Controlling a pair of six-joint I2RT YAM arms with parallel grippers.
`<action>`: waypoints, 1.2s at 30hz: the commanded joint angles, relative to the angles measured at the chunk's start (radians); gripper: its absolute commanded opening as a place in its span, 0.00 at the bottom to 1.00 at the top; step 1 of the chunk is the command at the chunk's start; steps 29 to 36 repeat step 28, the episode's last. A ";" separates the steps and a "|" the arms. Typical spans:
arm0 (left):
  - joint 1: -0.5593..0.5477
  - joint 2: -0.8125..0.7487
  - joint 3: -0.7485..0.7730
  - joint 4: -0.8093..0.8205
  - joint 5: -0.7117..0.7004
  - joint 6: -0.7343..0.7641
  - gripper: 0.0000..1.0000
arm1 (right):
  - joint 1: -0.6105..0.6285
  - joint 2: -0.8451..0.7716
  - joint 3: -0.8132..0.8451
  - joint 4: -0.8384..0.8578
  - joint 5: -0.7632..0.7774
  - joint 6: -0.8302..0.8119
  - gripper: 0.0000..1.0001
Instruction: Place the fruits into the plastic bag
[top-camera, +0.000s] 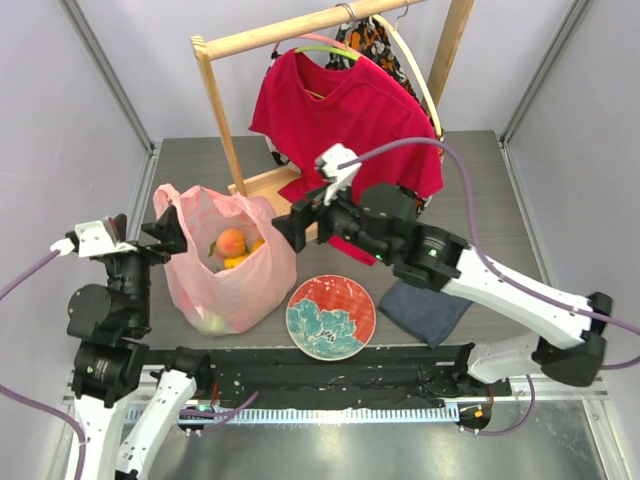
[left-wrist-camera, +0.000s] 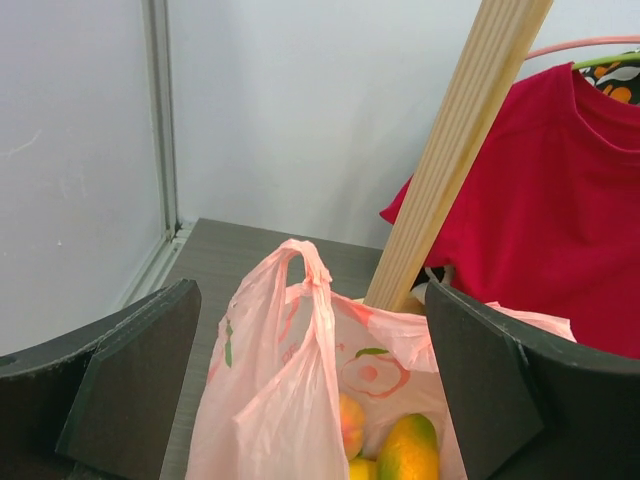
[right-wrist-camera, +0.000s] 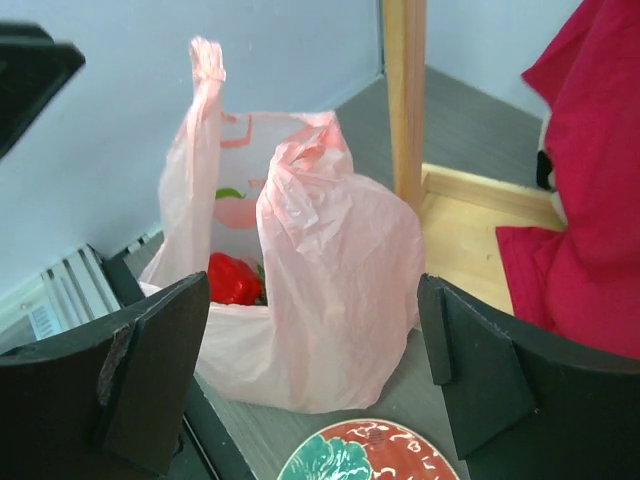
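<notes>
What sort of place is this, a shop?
Likely a robot test bench, not a home: a left arm and right arm bolted to a walled-in table, with staged props, a pink bag of fruit and a red shirt on a rack.

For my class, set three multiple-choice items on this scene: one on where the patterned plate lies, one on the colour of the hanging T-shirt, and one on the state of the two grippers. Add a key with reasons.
1. Where is the patterned plate?
A. On the table, beside the plastic bag
B. Inside that bag
C. Held up in the air

2. What colour is the hanging T-shirt?
A. Blue
B. Red
C. Green

3. How do the left gripper and the right gripper stand?
A. Both shut on bag handles
B. One shut on a fruit
C. Both open, holding nothing

Key:
1. A, the top view shows the plate flat on the table next to the bag.
2. B, the shirt is plainly red.
3. C, each wrist view shows the jaws wide apart and clamping nothing.
</notes>
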 joint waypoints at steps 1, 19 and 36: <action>0.000 -0.074 0.022 -0.074 -0.030 -0.037 1.00 | -0.002 -0.151 -0.100 0.130 0.118 -0.006 0.93; 0.000 -0.233 0.011 -0.218 -0.096 -0.162 1.00 | -0.071 -0.545 -0.560 0.108 0.789 0.065 0.94; 0.000 -0.204 0.012 -0.223 -0.066 -0.179 1.00 | -0.070 -0.591 -0.594 0.105 0.816 0.071 0.93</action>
